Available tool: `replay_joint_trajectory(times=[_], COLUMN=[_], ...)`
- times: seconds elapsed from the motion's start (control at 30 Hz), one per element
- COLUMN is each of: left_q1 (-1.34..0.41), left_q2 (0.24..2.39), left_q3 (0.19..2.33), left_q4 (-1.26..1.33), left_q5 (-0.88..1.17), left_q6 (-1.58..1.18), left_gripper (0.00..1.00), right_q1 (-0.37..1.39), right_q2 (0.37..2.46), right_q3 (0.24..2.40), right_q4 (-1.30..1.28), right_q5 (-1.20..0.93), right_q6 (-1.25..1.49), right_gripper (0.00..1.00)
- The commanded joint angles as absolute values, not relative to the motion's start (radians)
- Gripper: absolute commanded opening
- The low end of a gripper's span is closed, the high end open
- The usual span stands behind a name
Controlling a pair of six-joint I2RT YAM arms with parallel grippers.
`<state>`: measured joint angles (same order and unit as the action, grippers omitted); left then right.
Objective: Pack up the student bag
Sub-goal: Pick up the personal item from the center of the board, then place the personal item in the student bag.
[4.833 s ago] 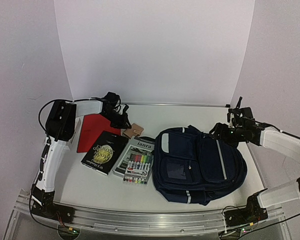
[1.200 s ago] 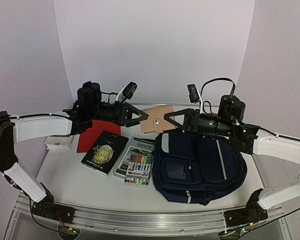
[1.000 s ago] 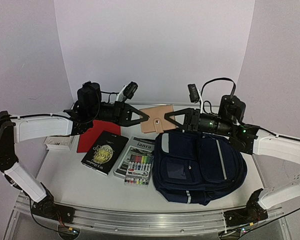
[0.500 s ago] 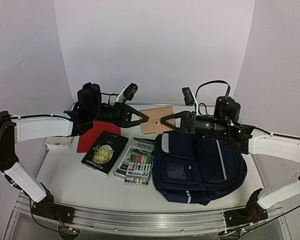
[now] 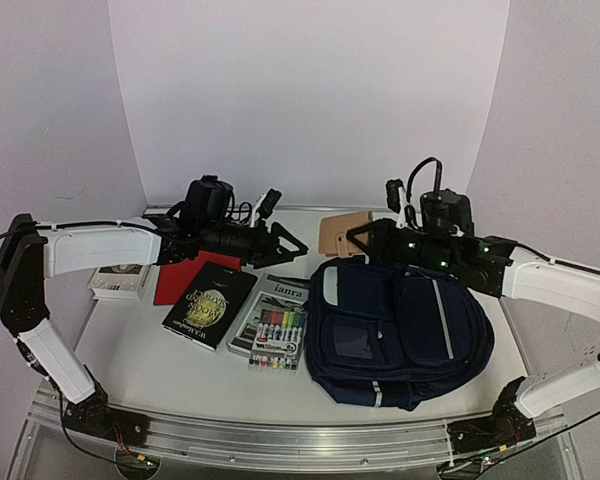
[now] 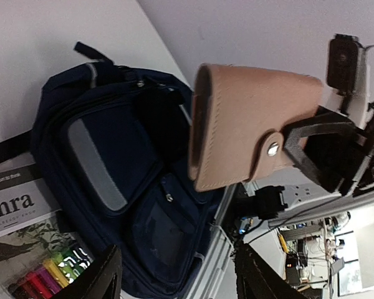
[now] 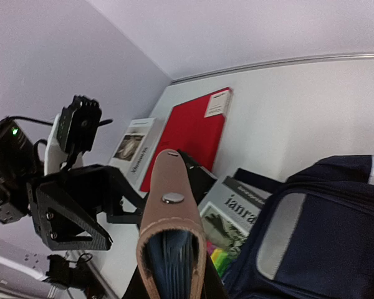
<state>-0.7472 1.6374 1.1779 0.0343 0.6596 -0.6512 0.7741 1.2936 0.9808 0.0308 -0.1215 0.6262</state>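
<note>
The student bag (image 5: 400,330), navy with grey stripes, lies at the right of the table, also seen in the left wrist view (image 6: 112,162) and the right wrist view (image 7: 324,237). My right gripper (image 5: 358,238) is shut on a tan leather snap-strap notebook (image 5: 342,230), held in the air above the bag's far left corner. The notebook (image 7: 171,212) stands edge-on between the right fingers. My left gripper (image 5: 292,243) hangs open and empty to the left of the notebook (image 6: 249,124), apart from it, and its fingertips (image 6: 106,280) frame the bag.
A black book (image 5: 210,305) and a marker set (image 5: 277,330) on a grey booklet lie left of the bag. A red notebook (image 5: 185,262) and a white box (image 5: 115,282) lie farther left. White walls enclose the back and sides.
The left gripper let go of the tan notebook and opened. The right gripper kept hold of it and carried it right, toward the bag's far side.
</note>
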Motion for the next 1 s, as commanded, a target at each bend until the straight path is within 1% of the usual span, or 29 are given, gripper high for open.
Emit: replay_joint_trajectory(times=[0.0,0.07,0.17,0.3,0.4,0.53,0.73,0.8,0.97], left_q1=[-0.786,-0.815,-0.866,-0.935,-0.971,-1.015,-1.082,-1.088,-1.092], left_q2=[1.702,1.732,1.782,1.86,1.916,2.028,2.233,2.289,2.385], left_q3=[1.25,1.282,1.357,1.468,1.541,1.703,1.988,2.052,2.151], left_q4=[-0.108,-0.119,-0.179,-0.244,-0.263,-0.346,-0.51,-0.525,-0.598], left_q5=[0.453,0.419,0.313,0.218,0.194,0.142,-0.035,-0.044,-0.087], left_q6=[-0.62,-0.62,-0.616,-0.603,-0.605,-0.599,-0.579,-0.575,-0.553], left_gripper=[0.64,0.66,0.7,0.72,0.72,0.7,0.68,0.68,0.7], right_q1=[0.749,0.715,0.631,0.525,0.481,0.454,0.416,0.405,0.401], right_q2=[1.323,1.334,1.341,1.348,1.357,1.384,1.404,1.398,1.375], right_q3=[1.037,1.027,0.984,0.929,0.907,0.889,0.847,0.832,0.806], right_q4=[-0.19,-0.239,-0.261,-0.267,-0.28,-0.291,-0.296,-0.293,-0.246], right_q5=[0.13,0.147,0.112,0.057,0.046,0.044,0.067,0.036,-0.131], right_q6=[0.6,0.603,0.596,0.566,0.542,0.527,0.53,0.519,0.476], right_gripper=[0.0,0.0,0.0,0.0,0.0,0.0,0.0,0.0,0.0])
